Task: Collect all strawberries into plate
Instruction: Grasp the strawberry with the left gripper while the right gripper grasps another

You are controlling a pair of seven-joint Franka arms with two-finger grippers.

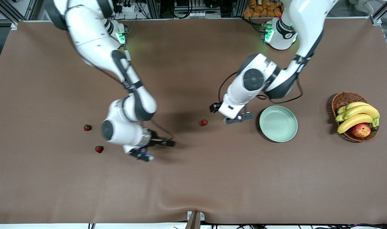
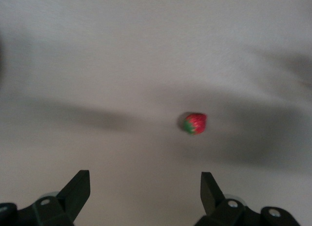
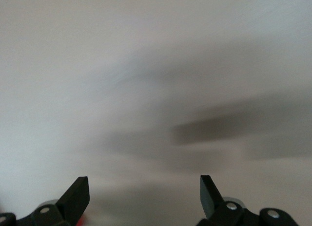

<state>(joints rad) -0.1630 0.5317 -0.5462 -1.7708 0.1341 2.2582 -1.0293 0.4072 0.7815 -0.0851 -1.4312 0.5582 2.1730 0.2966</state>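
Three small red strawberries lie on the brown tablecloth: one (image 1: 204,122) beside the left gripper, and two (image 1: 87,127) (image 1: 98,149) toward the right arm's end of the table. The pale mint-green plate (image 1: 278,123) is empty and sits toward the left arm's end. My left gripper (image 1: 227,116) is open and empty over the cloth between the plate and the nearest strawberry. In the left wrist view that berry (image 2: 195,123) lies ahead of the open gripper (image 2: 145,189). My right gripper (image 1: 158,150) is open and empty over bare cloth; its wrist view shows open fingers (image 3: 144,192).
A brown wicker basket (image 1: 341,99) with bananas (image 1: 358,115) and a red-yellow apple (image 1: 361,130) stands at the left arm's end of the table, past the plate. The table's front edge runs along the bottom of the front view.
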